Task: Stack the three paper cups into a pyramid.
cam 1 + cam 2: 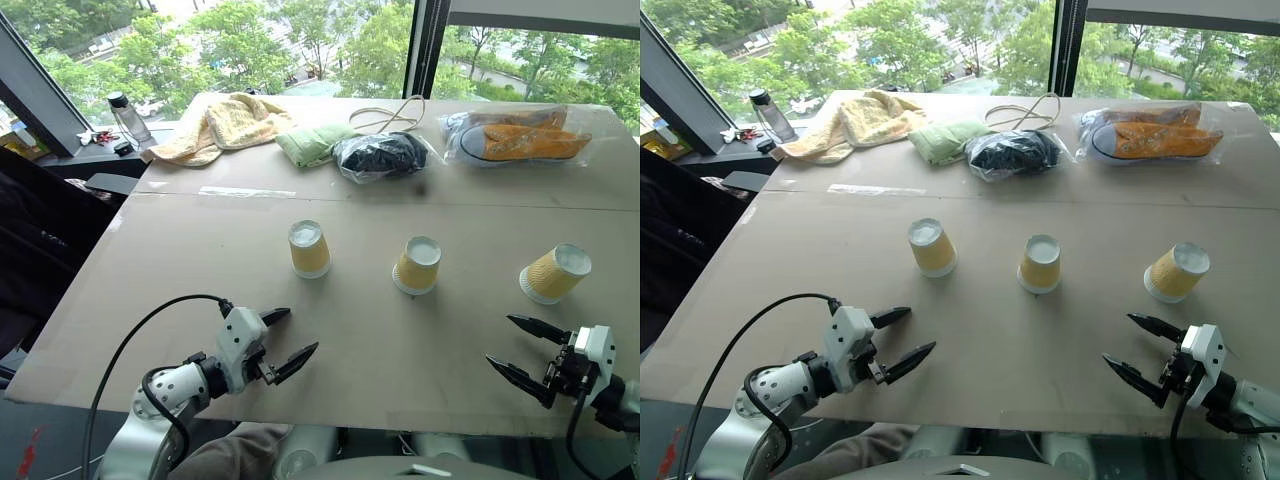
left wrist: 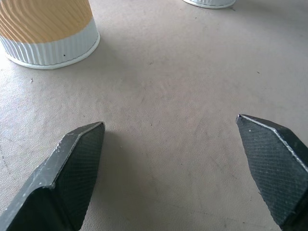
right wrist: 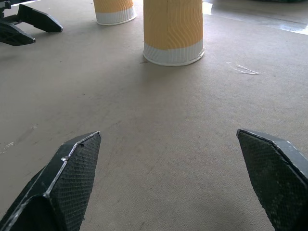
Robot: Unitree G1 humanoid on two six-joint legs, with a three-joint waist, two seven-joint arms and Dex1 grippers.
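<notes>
1. Left gripper (image 1: 283, 340) hovers low over the near left part of the table (image 1: 200, 240), its two black fingers spread wide with nothing between them.
2. Right gripper (image 1: 522, 348) sits at the near right edge, fingers just as wide apart and just as empty, pointing in toward the middle.
3. Out from there, the three paper cups stand in a loose row across the middle of the table, all upside down, white bottoms up, well apart from one another.
4. The left cup (image 1: 308, 248) stands just beyond the left gripper, not touching it.
5. The middle cup (image 1: 417, 265) stands between the other two; the right wrist view has it straight ahead of the open fingers.
6. The right cup (image 1: 554, 273) stands just beyond the right gripper, clear of its fingertips.
7. No cup rests on another.
8. At the far side: a yellow towel (image 1: 215, 125), a green cloth (image 1: 310, 143), a dark bundle in plastic (image 1: 380, 155), a cord (image 1: 395, 113) and bagged orange shoes (image 1: 520, 135).
9. A bottle (image 1: 127, 116) stands off the far left corner.
</notes>
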